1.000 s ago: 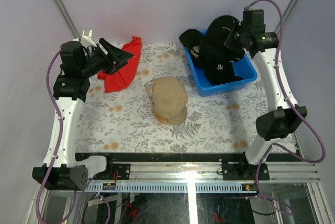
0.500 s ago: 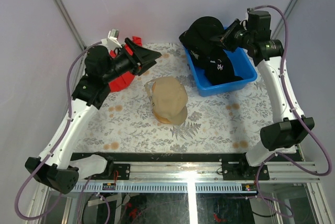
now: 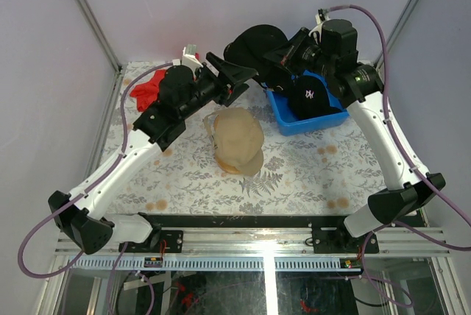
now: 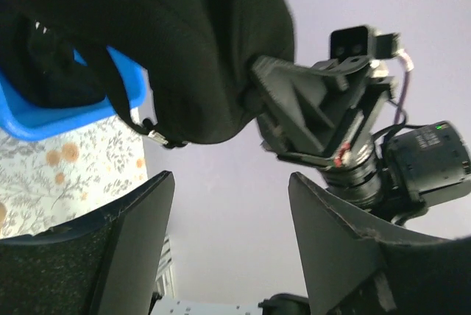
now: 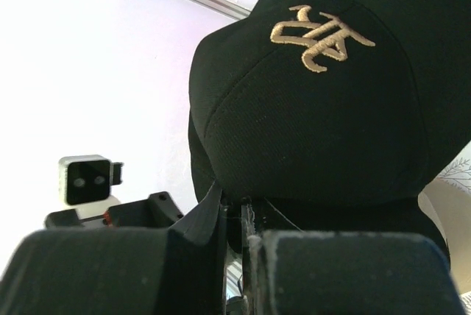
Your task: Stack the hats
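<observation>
A black hat [image 3: 256, 41] hangs in the air behind the table's middle, with my right gripper [image 3: 285, 53] shut on its lower edge. The right wrist view shows its crown with a cream emblem [image 5: 318, 109] just above the shut gripper [image 5: 235, 208]. My left gripper [image 3: 237, 78] stands open just left of that hat, its jaws spread with nothing between them [image 4: 232, 179]; the hat [image 4: 184, 35] is above and ahead of them. A tan hat [image 3: 237, 138] lies on the table's middle. Another black hat with a white logo [image 3: 309, 96] sits in the blue bin [image 3: 327, 119].
A red cloth [image 3: 147, 88] lies at the back left of the patterned table [image 3: 294, 175]. The blue bin stands at the back right, seen also in the left wrist view [image 4: 44, 120]. Metal frame posts rise at both back corners.
My left arm swung right from over the red cloth to the raised black hat, its jaws widening. My right arm carried the black hat up and leftward out of the bin.
</observation>
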Controlling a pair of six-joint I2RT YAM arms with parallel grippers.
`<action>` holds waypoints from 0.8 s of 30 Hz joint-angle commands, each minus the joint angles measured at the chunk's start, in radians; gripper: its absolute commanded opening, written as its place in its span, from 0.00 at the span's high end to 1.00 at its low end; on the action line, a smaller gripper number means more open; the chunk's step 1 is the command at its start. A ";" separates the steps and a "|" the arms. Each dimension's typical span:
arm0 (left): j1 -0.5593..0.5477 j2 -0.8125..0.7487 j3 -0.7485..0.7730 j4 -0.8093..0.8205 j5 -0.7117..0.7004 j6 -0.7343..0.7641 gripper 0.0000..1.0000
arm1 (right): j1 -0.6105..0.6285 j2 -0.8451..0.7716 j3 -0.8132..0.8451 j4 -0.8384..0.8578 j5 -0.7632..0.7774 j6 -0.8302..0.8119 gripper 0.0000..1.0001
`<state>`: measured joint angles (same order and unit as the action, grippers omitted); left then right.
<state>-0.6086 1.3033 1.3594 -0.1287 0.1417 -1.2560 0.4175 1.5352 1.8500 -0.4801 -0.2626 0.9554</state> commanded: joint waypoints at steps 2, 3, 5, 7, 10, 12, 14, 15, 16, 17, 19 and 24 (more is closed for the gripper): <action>-0.011 0.003 0.082 0.076 -0.127 0.026 0.36 | 0.034 -0.046 0.005 0.073 0.034 0.011 1.00; -0.011 0.010 0.082 0.083 -0.127 0.025 0.36 | 0.042 -0.049 -0.002 0.071 0.032 0.010 1.00; -0.012 0.020 0.084 0.091 -0.127 0.021 0.36 | 0.057 -0.059 -0.026 0.074 0.027 0.016 1.00; -0.014 0.029 0.086 0.096 -0.128 0.021 0.36 | 0.069 -0.072 -0.054 0.087 0.019 0.025 1.00; -0.016 0.039 0.089 0.099 -0.127 0.027 0.36 | 0.090 -0.086 -0.085 0.103 0.010 0.033 1.00; -0.016 0.042 0.089 0.100 -0.124 0.029 0.36 | 0.100 -0.101 -0.102 0.118 0.019 0.038 1.00; -0.016 0.043 0.088 0.095 -0.117 0.030 0.36 | 0.100 -0.115 -0.110 0.127 0.046 0.029 1.00; -0.016 0.040 0.087 0.089 -0.113 0.030 0.36 | 0.100 -0.114 -0.097 0.114 0.062 0.014 1.00; -0.017 0.035 0.084 0.082 -0.111 0.030 0.36 | 0.100 -0.107 -0.077 0.098 0.072 -0.006 1.00; -0.017 0.029 0.083 0.072 -0.110 0.030 0.36 | 0.100 -0.098 -0.057 0.082 0.079 -0.021 1.00; -0.019 0.013 0.083 0.037 -0.111 0.030 0.36 | 0.100 -0.086 -0.036 0.068 0.092 -0.042 1.00; -0.025 -0.024 0.105 -0.099 -0.128 0.051 0.36 | 0.100 -0.078 -0.033 0.073 0.105 -0.054 1.00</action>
<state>-0.6224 1.3258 1.4212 -0.1387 0.0429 -1.2415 0.5114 1.4746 1.7638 -0.4656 -0.1909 0.9360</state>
